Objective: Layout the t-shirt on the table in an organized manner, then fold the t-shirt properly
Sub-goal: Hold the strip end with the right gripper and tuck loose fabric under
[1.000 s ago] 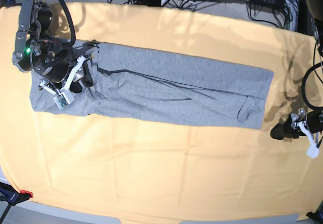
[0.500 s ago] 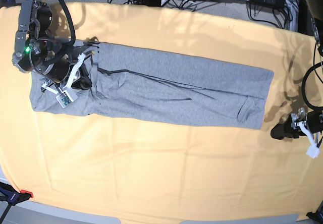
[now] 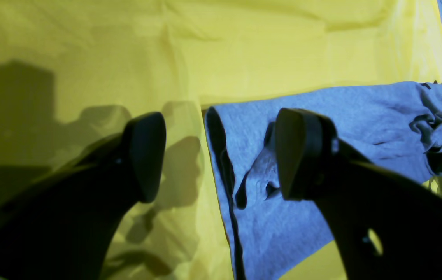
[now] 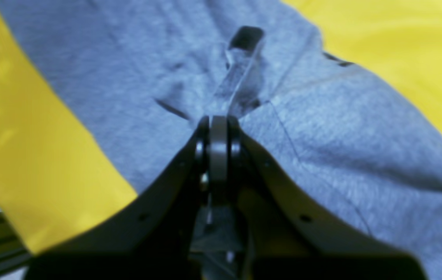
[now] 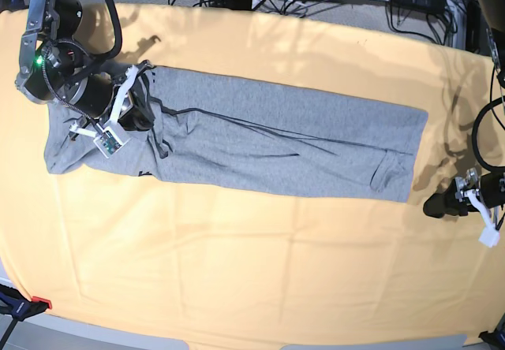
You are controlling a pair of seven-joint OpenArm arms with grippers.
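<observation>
shirt folded long, one end pinched

the t-shirt (image 5: 268,133) lies as a narrow strip across the surface (image 5: 260,279); right tool (image 4: 218,125) clamps its sleeve end, left tool (image 3: 221,155) gapes empty nearby. next probably fold crosswise.

The table (image 5: 237,271) carries the t-shirt (image 5: 276,137), folded lengthwise into a long strip.

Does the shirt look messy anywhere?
Yes. The t-shirt lies in a long folded strip on the table, but its end by the right end effector is bunched and wrinkled where that end effector pinches it. The far end has a small crease. The left end effector is open, beside it.
</observation>
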